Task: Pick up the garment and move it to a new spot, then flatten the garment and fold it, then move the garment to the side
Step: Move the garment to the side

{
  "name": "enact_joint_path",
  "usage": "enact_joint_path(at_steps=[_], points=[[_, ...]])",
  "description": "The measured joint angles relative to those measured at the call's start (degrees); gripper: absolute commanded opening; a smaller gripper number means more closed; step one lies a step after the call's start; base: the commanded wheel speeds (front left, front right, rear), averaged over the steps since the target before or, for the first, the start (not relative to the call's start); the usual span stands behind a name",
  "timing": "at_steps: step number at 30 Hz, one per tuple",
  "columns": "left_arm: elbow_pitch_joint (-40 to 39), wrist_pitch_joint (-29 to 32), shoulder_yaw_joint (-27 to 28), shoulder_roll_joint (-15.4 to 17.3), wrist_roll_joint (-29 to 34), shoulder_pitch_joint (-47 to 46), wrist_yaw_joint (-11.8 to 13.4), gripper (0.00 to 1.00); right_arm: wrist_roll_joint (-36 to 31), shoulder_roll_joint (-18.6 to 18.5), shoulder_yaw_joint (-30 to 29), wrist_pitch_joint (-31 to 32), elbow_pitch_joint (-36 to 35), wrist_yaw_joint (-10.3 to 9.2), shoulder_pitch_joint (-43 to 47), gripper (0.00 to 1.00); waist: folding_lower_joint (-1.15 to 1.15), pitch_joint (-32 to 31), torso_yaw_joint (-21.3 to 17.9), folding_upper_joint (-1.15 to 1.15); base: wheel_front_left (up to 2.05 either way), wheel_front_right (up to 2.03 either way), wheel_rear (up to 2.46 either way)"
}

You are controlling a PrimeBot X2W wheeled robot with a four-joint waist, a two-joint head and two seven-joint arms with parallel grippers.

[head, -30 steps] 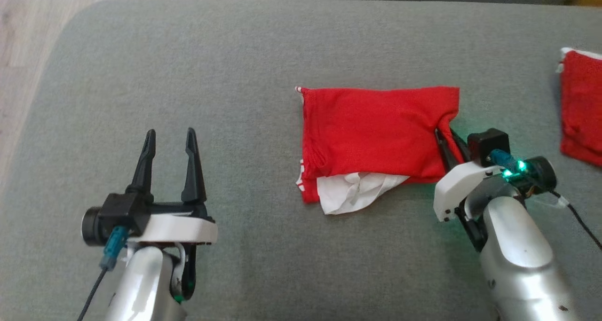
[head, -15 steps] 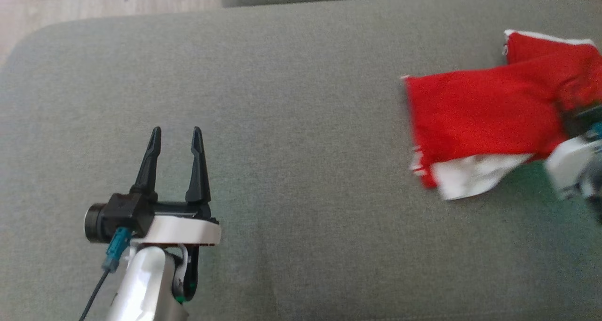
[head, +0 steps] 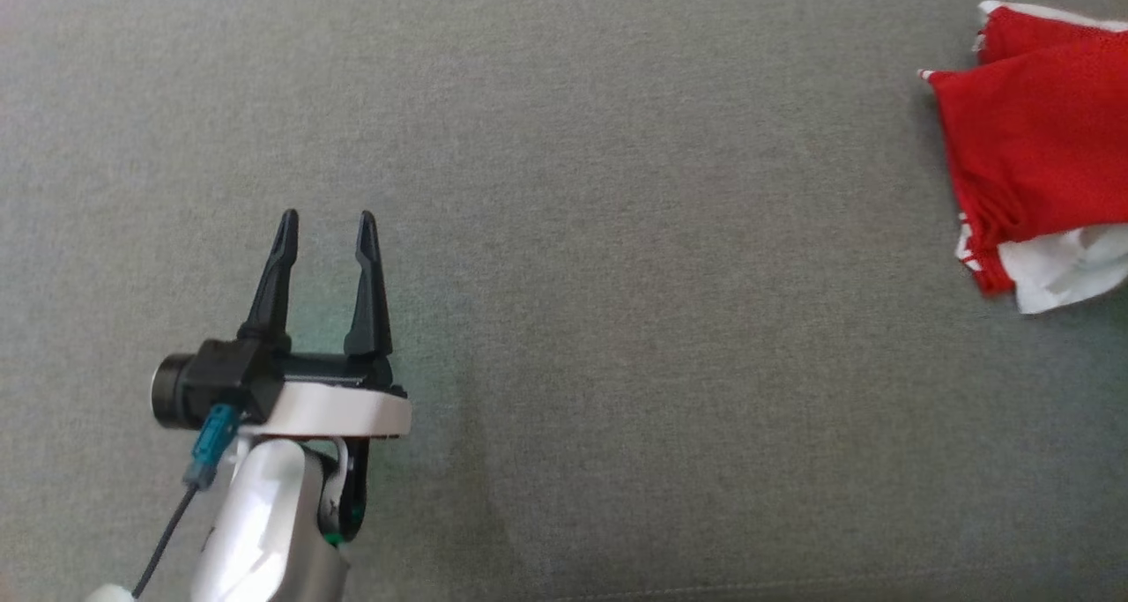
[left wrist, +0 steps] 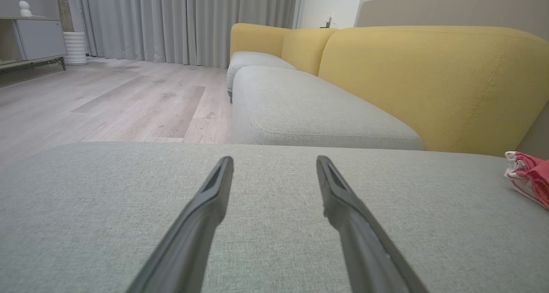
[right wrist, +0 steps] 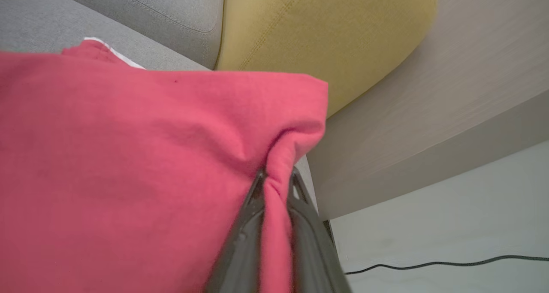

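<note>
Grey woven-fabric sofa cushion [head: 617, 276] spans the head view. Folded red garment with white lining [head: 1031, 144] sits at that view's right edge. Right gripper [right wrist: 278, 175] is pinched tight on the garment's bunched corner. Left gripper [head: 327, 217] has fingers spread apart, low over the cushion.

— Is the red folded cloth garment [head: 1031, 144] all one colour?
— No, white shows along one edge.
— The grey woven sofa seat cushion [head: 617, 232]?
— Plain, unpatterned; the mustard-yellow padded backrest [left wrist: 429, 78] too.
— And the left tool [head: 326, 223]?
— Black fingers [head: 271, 276], white housing [head: 326, 412], teal plug [head: 211, 448] at its side.
</note>
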Motion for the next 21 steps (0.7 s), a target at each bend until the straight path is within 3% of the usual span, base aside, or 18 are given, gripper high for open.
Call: enact_joint_path(at_steps=[9,11,12,21], points=[[0.0,0.0,1.7,0.0,0.42,-0.3,-0.36,1.0,-2.45,1.83,-5.05,-0.05,1.22,0.0,-1.36,0.0,0.0,2.29,0.7,0.0,0.0,0.0,0.0],[0.01,0.0,1.8,0.0,0.53,-0.3,-0.37,1.0,-2.85,2.66,-5.78,-0.05,1.18,0.0,-1.43,0.61,0.0,2.32,0.53,0.0,0.0,0.0,0.0],[0.03,0.0,1.81,-0.01,0.53,-0.3,-0.38,1.0,-2.85,2.99,-5.98,-0.07,1.1,0.0,-1.44,1.0,0.0,2.23,0.45,0.0,0.0,0.0,0.0],[0.37,0.0,1.89,-0.02,0.43,-0.33,-0.77,1.0,-2.18,6.95,-6.54,-1.04,-1.55,0.0,-1.65,1.0,-0.01,-1.08,-0.37,0.0,0.0,0.0,0.0]])
